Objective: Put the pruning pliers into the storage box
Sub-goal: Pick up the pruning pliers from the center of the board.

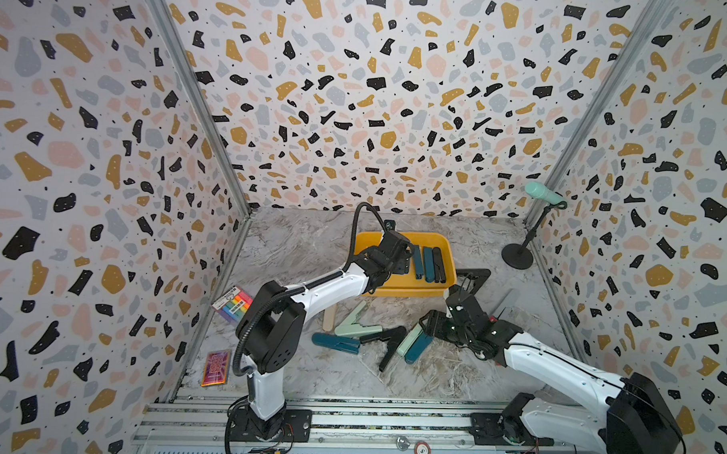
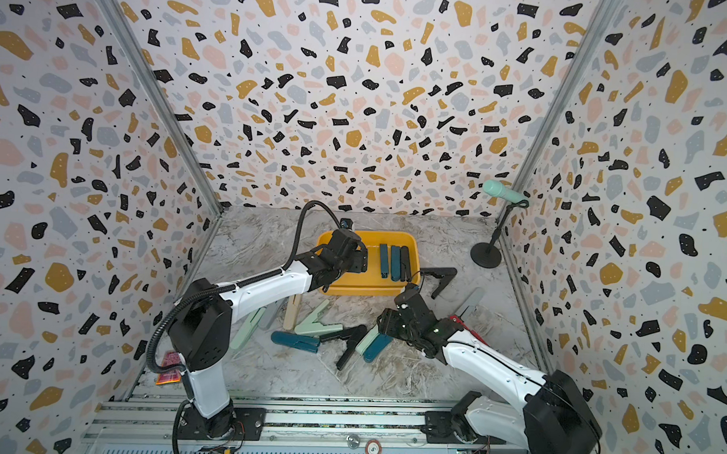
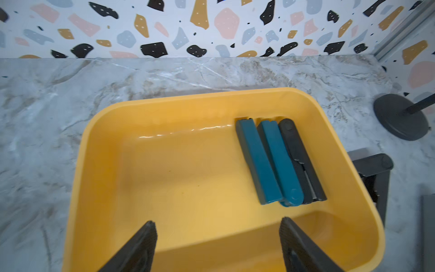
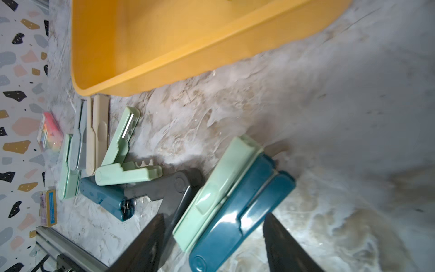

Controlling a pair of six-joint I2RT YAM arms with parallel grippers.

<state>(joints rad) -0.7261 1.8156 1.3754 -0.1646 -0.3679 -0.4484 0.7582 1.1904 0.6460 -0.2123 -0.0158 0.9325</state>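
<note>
Well, my left claw [image 3: 217, 222] hangs over the storage box [image 3: 188, 101] with its jaws apart and empty; 3 pruning pliers [image 3: 280, 162] already lie inside, 2 teal and 1 black, side by side. The others are strewn on the tabletop [image 4: 329, 117] beside the box. My right claw [image 4: 214, 215], jaws apart, straddles a mint pair [image 4: 221, 186] and a teal pair [image 4: 244, 212] lying flush together. Closing here, I might pinch both, and 1 could slide free: these are smooth, glossy plastic bars with rounded ends. An opened black pair [image 4: 169, 186], just beside the mint one, might get dragged along. The box is smooth yellow plastic, shallow, with a rolled rim.
</note>
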